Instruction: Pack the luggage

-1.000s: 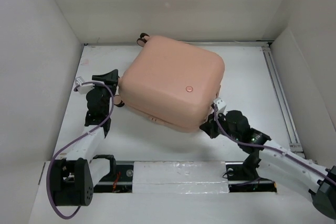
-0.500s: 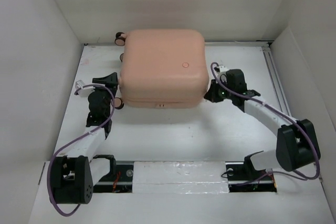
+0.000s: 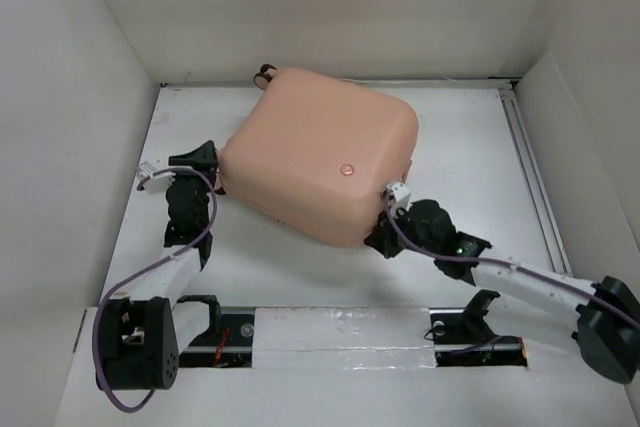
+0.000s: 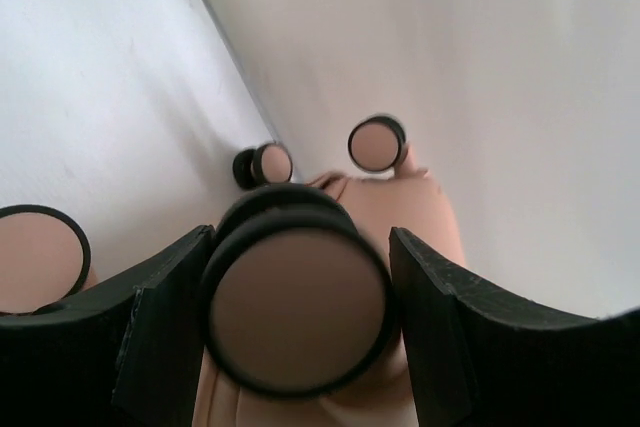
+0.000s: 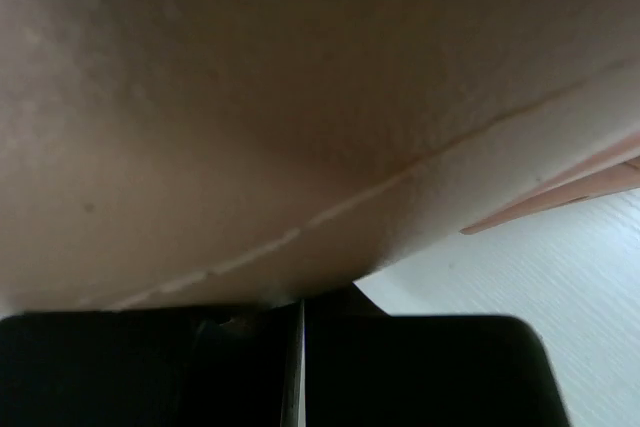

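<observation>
The luggage (image 3: 320,152), a pale salmon-pink hard-shell suitcase, lies shut on the white table, turned at an angle. My left gripper (image 3: 208,162) is at its left corner, its black fingers (image 4: 160,347) closed on either side of one pink-and-black wheel (image 4: 298,307). Other wheels (image 4: 377,144) show beyond it. My right gripper (image 3: 380,239) is shut with nothing in it and sits against the suitcase's near corner. In the right wrist view the pink shell (image 5: 300,97) fills the frame just above the closed fingertips (image 5: 200,367).
White walls box the table in on the left, back and right. A metal rail (image 3: 530,177) runs along the right side. A taped white strip (image 3: 340,332) crosses the near edge between the arm bases.
The suitcase has swung from square-on to angled, its near right corner coming toward me. My right gripper stayed by its near right corner. The left gripper shifted slightly left.
</observation>
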Robot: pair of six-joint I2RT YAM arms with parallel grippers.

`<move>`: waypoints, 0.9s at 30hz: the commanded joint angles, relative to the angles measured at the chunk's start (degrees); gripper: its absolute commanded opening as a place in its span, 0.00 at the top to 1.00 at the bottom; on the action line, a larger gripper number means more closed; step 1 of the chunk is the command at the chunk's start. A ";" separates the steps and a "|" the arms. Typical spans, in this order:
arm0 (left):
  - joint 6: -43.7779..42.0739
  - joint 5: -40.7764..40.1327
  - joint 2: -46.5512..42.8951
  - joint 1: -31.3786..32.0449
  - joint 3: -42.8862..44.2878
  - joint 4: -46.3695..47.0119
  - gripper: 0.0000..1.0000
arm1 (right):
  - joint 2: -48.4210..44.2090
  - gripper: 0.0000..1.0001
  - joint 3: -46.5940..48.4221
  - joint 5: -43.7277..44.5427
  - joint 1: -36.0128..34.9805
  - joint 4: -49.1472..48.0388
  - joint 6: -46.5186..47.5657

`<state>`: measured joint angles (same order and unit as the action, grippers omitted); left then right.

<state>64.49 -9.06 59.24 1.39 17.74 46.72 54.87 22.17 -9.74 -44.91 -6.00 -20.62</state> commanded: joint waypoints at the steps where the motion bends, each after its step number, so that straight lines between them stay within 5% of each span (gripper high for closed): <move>1: -4.28 17.23 -1.32 4.50 -2.88 1.18 1.00 | 8.66 1.00 12.18 0.07 -1.25 -17.28 2.15; 6: -5.51 16.10 -2.55 4.50 -3.41 0.48 1.00 | 15.34 1.00 28.91 -13.96 19.09 -14.76 4.88; 8: -6.04 16.09 -2.55 4.50 -3.41 0.48 1.00 | 18.08 1.00 31.88 -17.58 22.13 -9.14 4.89; 13: -6.57 16.79 -0.80 4.50 -3.32 0.48 1.00 | 6.66 1.00 1.54 -13.03 3.23 -22.29 -2.39; 16: -6.04 17.32 0.52 4.50 -3.85 2.32 1.00 | 7.08 1.00 -0.65 -7.34 -8.66 -28.54 -5.31; 19: -4.38 17.24 1.84 5.73 -4.38 5.05 1.00 | 12.88 1.00 5.14 -3.11 -10.11 -26.88 -0.75; 27: -4.37 14.95 2.37 12.40 -3.76 5.05 1.00 | 12.46 1.00 24.43 -16.00 21.64 -15.56 0.92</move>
<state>62.24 -6.13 60.71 9.61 14.66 54.43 70.35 32.91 -23.11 -35.20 -12.23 -20.58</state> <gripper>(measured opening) 0.442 0.020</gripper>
